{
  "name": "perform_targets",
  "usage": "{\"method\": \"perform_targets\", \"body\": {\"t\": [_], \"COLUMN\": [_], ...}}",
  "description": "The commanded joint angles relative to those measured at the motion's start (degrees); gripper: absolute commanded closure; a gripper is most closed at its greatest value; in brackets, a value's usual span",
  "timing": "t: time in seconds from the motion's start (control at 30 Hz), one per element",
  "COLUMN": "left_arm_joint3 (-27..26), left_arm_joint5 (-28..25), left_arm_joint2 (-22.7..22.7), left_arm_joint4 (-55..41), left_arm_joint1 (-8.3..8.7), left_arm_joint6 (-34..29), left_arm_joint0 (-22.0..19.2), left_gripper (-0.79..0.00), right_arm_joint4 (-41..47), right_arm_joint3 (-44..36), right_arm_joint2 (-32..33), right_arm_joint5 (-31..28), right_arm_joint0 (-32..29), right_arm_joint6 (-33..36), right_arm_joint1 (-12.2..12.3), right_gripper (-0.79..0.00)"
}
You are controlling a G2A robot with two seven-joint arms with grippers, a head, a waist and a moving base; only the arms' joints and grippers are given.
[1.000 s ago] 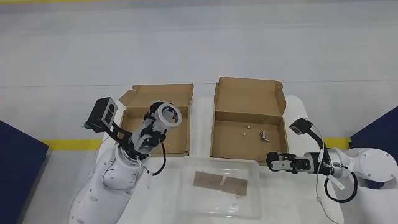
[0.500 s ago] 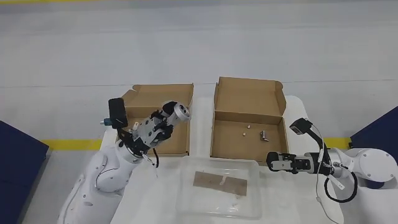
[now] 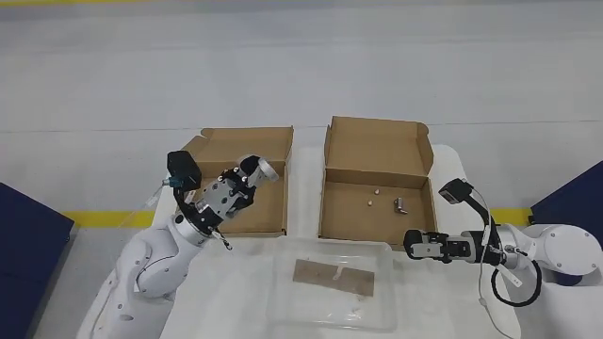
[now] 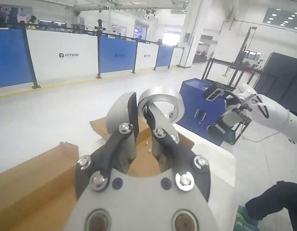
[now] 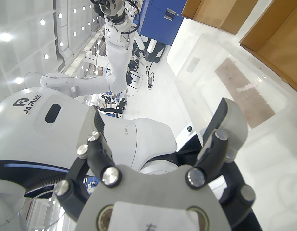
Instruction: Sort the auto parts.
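Observation:
My left gripper (image 4: 141, 111) is shut on a silver metal ring (image 4: 160, 104), one finger through its hole. In the top view that ring (image 3: 265, 169) hangs above the left cardboard box (image 3: 245, 139), held by the left gripper (image 3: 250, 179). The right cardboard box (image 3: 377, 155) holds a small grey part (image 3: 400, 205) and two tiny pale pieces (image 3: 373, 194). My right gripper (image 5: 160, 118) is open with nothing between its fingers, and it hangs beside the right end of the clear plastic tray (image 5: 235, 56). The top view has this gripper (image 3: 415, 245) just right of the tray (image 3: 283, 287).
A brown card (image 3: 333, 277) lies in the clear tray. Both boxes stand with lids open at the back of the white table (image 3: 443, 165). The right arm (image 4: 235, 111) is visible across the table from the left wrist. Blue cabinets (image 3: 28, 235) flank the table.
The left arm has turned its wrist and dropped a little, so the ring now faces sideways over the left box instead of upward. The right arm has not moved.

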Motion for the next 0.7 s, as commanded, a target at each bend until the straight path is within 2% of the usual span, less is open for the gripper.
{"method": "perform_targets", "body": {"t": [0.0,0.23,0.3,0.6,0.67], "left_arm_joint3": [-0.59,0.59,0.47,0.68,1.64], "left_arm_joint5": [3.6,19.98,25.0,25.01,27.26], "left_arm_joint2": [0.25,1.01,1.45,1.67,2.48], "left_arm_joint4": [3.5,8.05,6.86,7.4,9.41], "left_arm_joint1": [0.05,-0.07,-0.37,-0.37,-0.48], "left_arm_joint6": [-4.65,-23.84,-25.95,-26.16,-28.43], "left_arm_joint0": [-0.42,-3.71,-3.96,-3.93,-5.17], "left_gripper": [0.0,0.0,0.0,0.0,0.0], "right_arm_joint4": [0.0,0.0,0.0,0.0,0.0], "right_arm_joint3": [0.0,0.0,0.0,0.0,0.0], "right_arm_joint2": [0.0,0.0,0.0,0.0,0.0], "right_arm_joint5": [0.0,0.0,0.0,0.0,0.0], "right_arm_joint0": [0.0,0.0,0.0,0.0,0.0], "right_arm_joint6": [0.0,0.0,0.0,0.0,0.0], "right_arm_joint1": [0.0,0.0,0.0,0.0,0.0], "right_gripper": [-0.785,-0.785,-0.785,-0.785,-0.785]}}
